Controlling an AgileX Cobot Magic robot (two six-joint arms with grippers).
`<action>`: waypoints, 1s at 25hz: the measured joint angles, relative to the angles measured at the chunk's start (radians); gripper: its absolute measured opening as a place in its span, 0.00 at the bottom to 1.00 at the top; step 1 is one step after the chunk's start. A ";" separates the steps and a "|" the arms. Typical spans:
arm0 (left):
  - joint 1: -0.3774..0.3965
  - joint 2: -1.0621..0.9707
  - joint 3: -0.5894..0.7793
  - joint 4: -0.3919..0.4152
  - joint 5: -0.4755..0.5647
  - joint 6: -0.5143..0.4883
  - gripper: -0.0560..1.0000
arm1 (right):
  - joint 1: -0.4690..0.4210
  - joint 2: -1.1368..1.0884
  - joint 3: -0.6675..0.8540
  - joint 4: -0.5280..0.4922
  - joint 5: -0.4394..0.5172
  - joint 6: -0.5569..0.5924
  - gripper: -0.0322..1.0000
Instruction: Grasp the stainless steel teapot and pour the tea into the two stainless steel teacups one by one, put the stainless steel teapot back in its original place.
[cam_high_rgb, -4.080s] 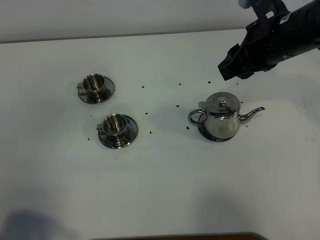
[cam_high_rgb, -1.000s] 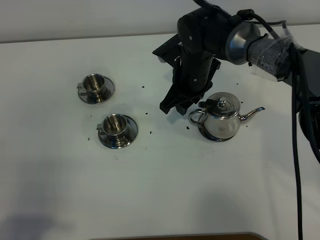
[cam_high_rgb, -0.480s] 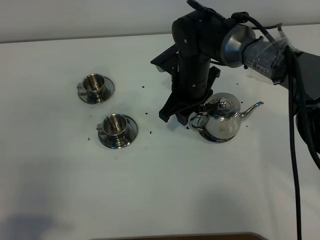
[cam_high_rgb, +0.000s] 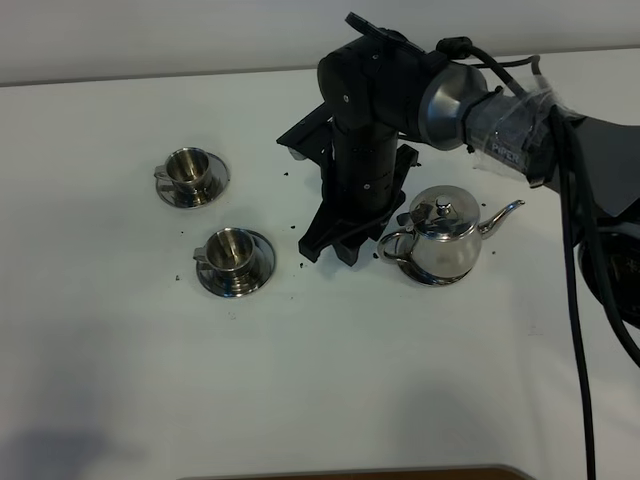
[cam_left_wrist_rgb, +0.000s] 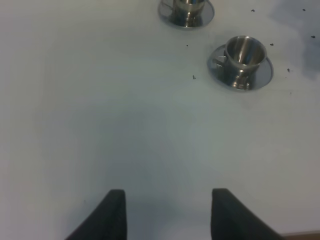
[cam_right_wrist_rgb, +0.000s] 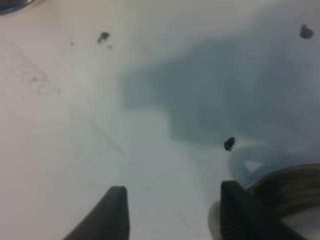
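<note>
One teapot (cam_high_rgb: 445, 240) stands just outside the right gripper's (cam_high_rgb: 330, 252) jaws, which are spread apart and hold nothing. Its handle is close beside one finger (cam_right_wrist_rgb: 240, 210), and only bare white table (cam_high_rgb: 400, 380) with a few dark specks lies between the two. Two cups, each on a saucer, sit on the jaws' other side: the nearer cup (cam_high_rgb: 232, 258) is across a short open gap and the farther cup (cam_high_rgb: 190, 175) is well apart. The left gripper (cam_left_wrist_rgb: 168, 200) is also spread and empty, with both cups ahead of it across a wide stretch of table.
</note>
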 joint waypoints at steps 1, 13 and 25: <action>0.000 0.000 0.000 0.000 0.000 0.000 0.48 | 0.000 0.000 0.000 -0.002 0.000 0.000 0.44; 0.000 0.000 0.000 0.000 0.000 0.000 0.48 | 0.000 0.000 0.002 -0.068 0.001 -0.027 0.44; 0.000 0.000 0.000 0.000 0.000 0.000 0.48 | -0.001 0.000 0.002 -0.108 -0.008 -0.073 0.44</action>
